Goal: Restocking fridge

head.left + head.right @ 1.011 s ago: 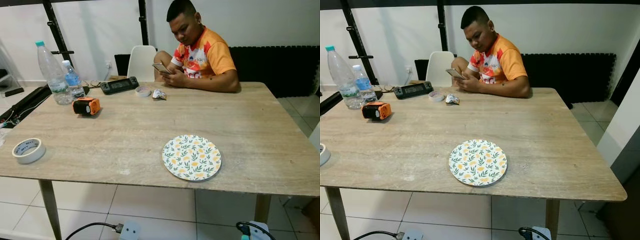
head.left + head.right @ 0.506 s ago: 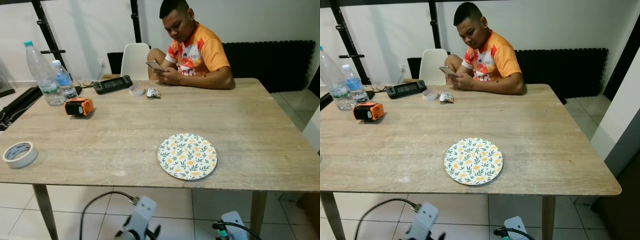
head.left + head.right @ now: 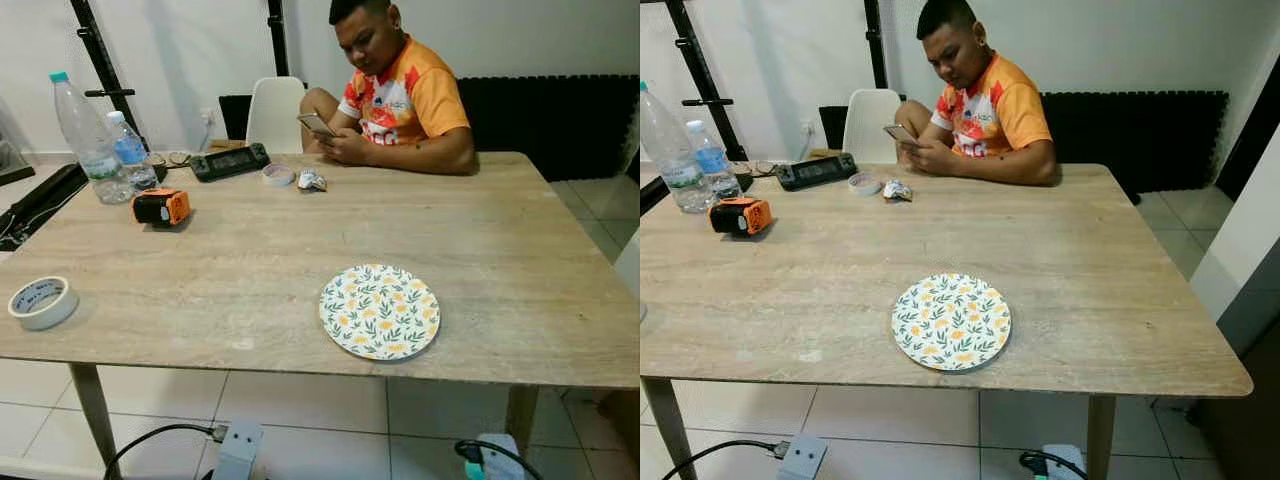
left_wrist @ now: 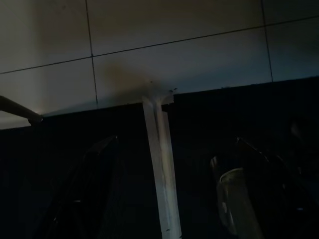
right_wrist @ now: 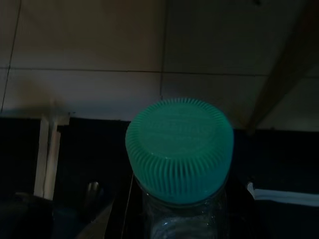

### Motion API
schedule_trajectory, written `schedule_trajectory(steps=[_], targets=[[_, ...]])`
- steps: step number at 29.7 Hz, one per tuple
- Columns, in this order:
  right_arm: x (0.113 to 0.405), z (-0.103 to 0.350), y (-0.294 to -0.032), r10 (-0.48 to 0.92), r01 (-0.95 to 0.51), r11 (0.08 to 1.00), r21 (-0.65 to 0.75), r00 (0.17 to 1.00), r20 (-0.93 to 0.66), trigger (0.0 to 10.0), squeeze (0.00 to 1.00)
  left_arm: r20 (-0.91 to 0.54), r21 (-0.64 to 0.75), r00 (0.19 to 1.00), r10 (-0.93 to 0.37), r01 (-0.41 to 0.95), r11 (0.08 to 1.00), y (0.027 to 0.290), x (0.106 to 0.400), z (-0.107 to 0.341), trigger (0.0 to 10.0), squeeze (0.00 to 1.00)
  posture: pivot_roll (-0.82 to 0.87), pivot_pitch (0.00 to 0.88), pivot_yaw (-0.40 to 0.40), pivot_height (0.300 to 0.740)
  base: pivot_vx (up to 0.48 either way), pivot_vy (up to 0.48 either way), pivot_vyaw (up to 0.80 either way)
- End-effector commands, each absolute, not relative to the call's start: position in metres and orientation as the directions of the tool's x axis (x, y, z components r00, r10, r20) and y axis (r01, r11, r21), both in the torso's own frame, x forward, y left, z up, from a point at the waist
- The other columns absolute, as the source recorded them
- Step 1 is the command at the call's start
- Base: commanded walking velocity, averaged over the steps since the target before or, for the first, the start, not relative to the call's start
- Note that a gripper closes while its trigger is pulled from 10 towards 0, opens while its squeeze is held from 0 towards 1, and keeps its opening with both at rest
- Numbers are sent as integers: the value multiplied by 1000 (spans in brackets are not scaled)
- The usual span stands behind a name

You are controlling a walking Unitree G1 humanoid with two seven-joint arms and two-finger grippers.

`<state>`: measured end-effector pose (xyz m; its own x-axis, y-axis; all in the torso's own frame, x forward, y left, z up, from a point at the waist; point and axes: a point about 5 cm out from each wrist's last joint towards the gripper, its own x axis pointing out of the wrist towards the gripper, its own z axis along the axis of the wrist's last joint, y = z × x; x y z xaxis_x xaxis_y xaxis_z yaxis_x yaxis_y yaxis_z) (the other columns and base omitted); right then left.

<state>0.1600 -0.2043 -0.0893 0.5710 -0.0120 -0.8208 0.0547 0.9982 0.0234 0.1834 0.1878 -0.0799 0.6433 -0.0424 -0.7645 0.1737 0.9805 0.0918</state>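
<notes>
Now lower under the table edge [image 3: 300, 350] than before: left gripper [image 4: 164, 199] open and empty, right gripper [image 5: 174, 219] hugging a green-capped bottle [image 5: 179, 149].

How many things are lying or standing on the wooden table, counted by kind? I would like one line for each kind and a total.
Plastic bottles: 2, large bottle, small bottle
Tape rolls: 2, big tape roll, small tape roll
Floral plate: 1
Orange and black device: 1
Black handheld console: 1
Crumpled wrapper: 1
Total: 8
</notes>
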Motion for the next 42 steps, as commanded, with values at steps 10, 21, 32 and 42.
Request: schedule_trajectory(steps=[10, 21, 32, 42], targets=[[157, -91, -206, -35, 112, 993, 36, 572, -820, 10000, 0, -783, 78, 621, -42, 164, 983, 193, 175, -83, 10000, 0, -38, 47, 5, 734, 0, 0, 0], [159, -91, -199, -20, 80, 996, 32, 572, -820, 10000, 0, -784, 70, 617, -74, 207, 976, 183, 180, -83, 10000, 0, -50, 60, 25, 734, 0, 0, 0], [159, -90, -201, -27, 84, 996, 27, 578, -815, 10000, 0, -786, 64, 613, -80, 209, 976, 176, 183, -83, 10000, 0, -25, 62, -6, 734, 0, 0, 0], [168, -88, -194, -20, 73, 997, 28, 586, -810, 10000, 0, -795, 70, 605, -44, 163, 984, 186, 178, -84, 10000, 0, -34, 72, 13, 734, 0, 0, 0]])
